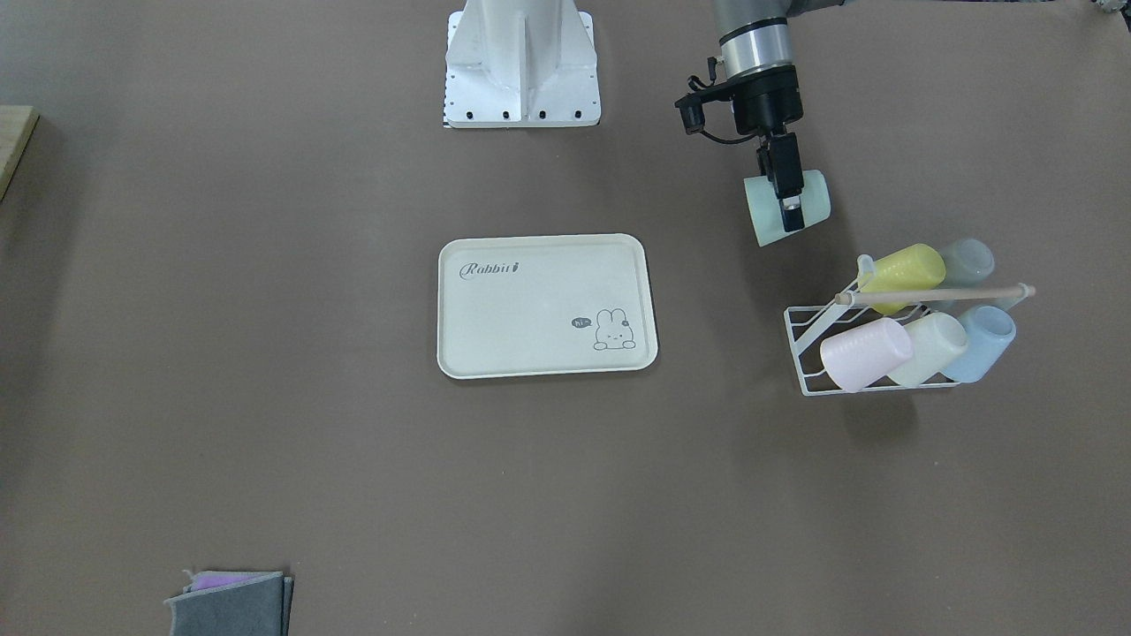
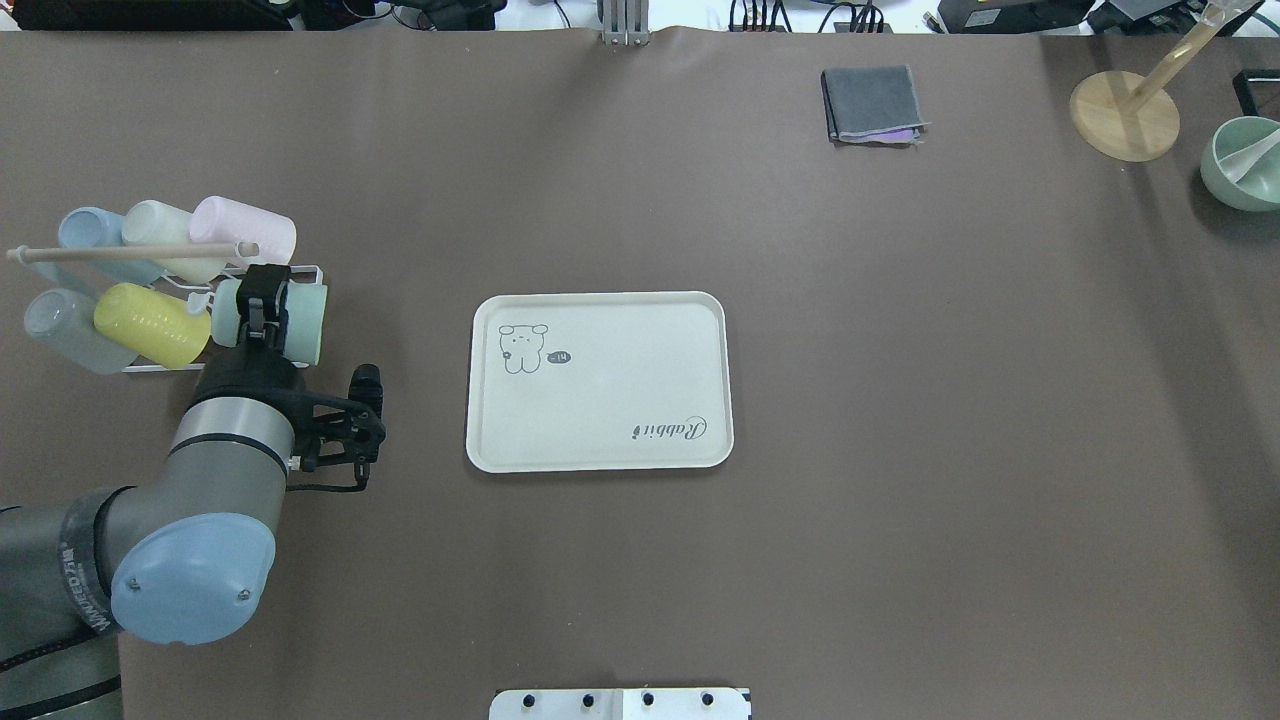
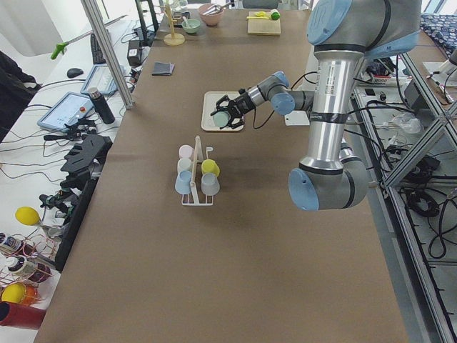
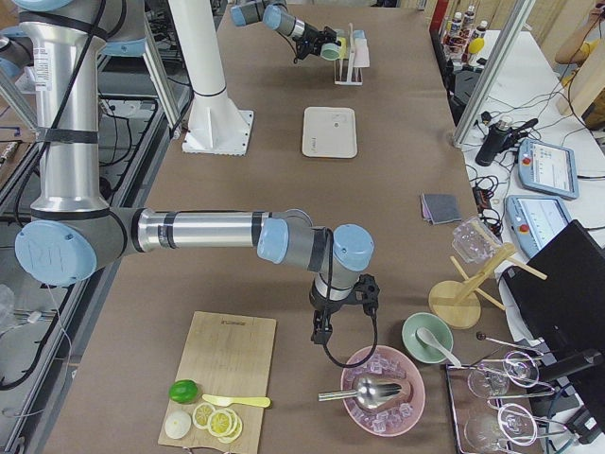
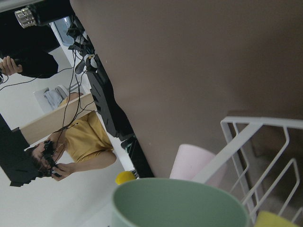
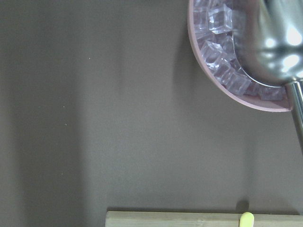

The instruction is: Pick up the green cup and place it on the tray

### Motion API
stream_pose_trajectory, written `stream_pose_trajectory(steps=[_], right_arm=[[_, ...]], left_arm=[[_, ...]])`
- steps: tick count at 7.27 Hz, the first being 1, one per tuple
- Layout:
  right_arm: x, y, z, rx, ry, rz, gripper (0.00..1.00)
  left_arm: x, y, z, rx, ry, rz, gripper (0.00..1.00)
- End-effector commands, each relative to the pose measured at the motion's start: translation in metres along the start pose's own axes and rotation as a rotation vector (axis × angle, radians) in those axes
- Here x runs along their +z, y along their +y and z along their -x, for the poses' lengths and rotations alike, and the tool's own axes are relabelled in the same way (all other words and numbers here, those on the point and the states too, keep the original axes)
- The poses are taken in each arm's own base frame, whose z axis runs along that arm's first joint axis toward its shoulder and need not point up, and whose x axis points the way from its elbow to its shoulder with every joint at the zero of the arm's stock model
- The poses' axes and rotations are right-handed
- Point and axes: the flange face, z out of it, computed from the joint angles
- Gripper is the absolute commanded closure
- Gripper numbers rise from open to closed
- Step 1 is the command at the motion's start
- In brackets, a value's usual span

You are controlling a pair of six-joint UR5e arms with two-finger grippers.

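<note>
The left hand [image 1: 788, 196] has the green cup [image 1: 762, 212] clamped between its two fingers. The cup is tipped on its side, one black finger running across its wall. It is well apart from the tray [image 1: 530, 344], out on the tray's side that faces the robot's left and a little nearer the robot's base than the tray is. Nothing of the cup touches the tray.

From the left wrist camera, the cup's open mouth fills the bottom edge of the view, with white wire and a pink cup just past it.

On that same side of the tray, farther out than the held cup, is a white wire rack [image 1: 800, 331]. Five pastel cups lie slanted in it: pink, cream, pale blue, yellow and grey-blue. A wooden rod runs across the rack's top. The green cup is just beside the rack, near the yellow cup, but outside the wires.

The tray lies flat on the brown worktop [image 1: 265, 265]; its "Rabbit" lettering and the bunny drawing are both uncovered.

The right hand [image 4: 321, 333] hangs far from the tray toward the robot's right, close to a pink bowl [image 6: 270, 105] of ice cubes. I cannot tell whether its fingers are wide or narrow.
</note>
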Motion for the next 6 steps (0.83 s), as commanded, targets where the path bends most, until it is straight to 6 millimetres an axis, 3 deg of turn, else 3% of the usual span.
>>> stream_pose_trajectory(steps=[1,2,3,6], right_arm=[[0.007,0.000,-0.005,0.012,-0.008,0.013,0.00],[0.006,0.000,-0.005,0.014,-0.008,0.012,0.00],[0.006,0.000,-0.005,0.015,-0.008,0.012,0.00],[0.007,0.000,-0.005,0.014,-0.008,0.013,0.00]], left_arm=[[-0.008,-0.019,-0.049,-0.416,0.142,-0.159,1.00],[-0.009,-0.012,-0.085,-0.508,0.206,-0.225,1.00],[-0.003,-0.012,-0.095,-0.595,0.216,-0.307,1.00],[-0.015,-0.021,-0.076,-0.709,0.269,-0.441,1.00]])
